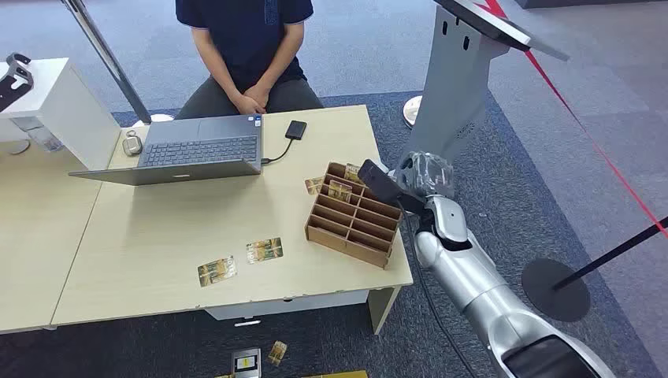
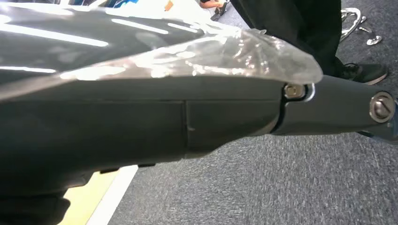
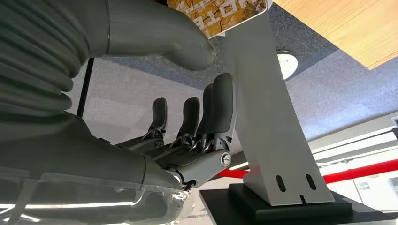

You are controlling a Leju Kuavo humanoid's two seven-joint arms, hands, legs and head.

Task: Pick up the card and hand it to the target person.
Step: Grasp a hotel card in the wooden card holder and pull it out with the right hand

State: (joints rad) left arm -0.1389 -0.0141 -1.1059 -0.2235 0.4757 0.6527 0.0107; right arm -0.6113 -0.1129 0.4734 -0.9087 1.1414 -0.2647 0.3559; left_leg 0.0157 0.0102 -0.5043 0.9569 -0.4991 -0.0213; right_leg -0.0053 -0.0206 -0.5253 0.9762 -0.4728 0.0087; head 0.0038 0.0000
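Observation:
A wooden slotted box (image 1: 354, 220) stands on the table's right end, with patterned cards (image 1: 340, 190) upright in its far slots. My right hand (image 1: 394, 183) hovers at the box's far right corner, dark fingers (image 1: 376, 178) stretched over it. In the right wrist view a yellow-brown card (image 3: 225, 13) sits at the thumb tip (image 3: 197, 47), while the fingers (image 3: 220, 103) stay straight, a clear gap short of it. The person (image 1: 244, 47) sits behind the table with clasped hands. My left hand (image 2: 328, 108) shows as a dark blurred shape over carpet.
An open laptop (image 1: 197, 150) and a black drive (image 1: 295, 130) lie at the back of the table (image 1: 157, 228). Loose cards (image 1: 217, 270) (image 1: 264, 250) lie near the front. A grey stand (image 1: 465, 79) rises just beyond my right hand. One card lies on the floor.

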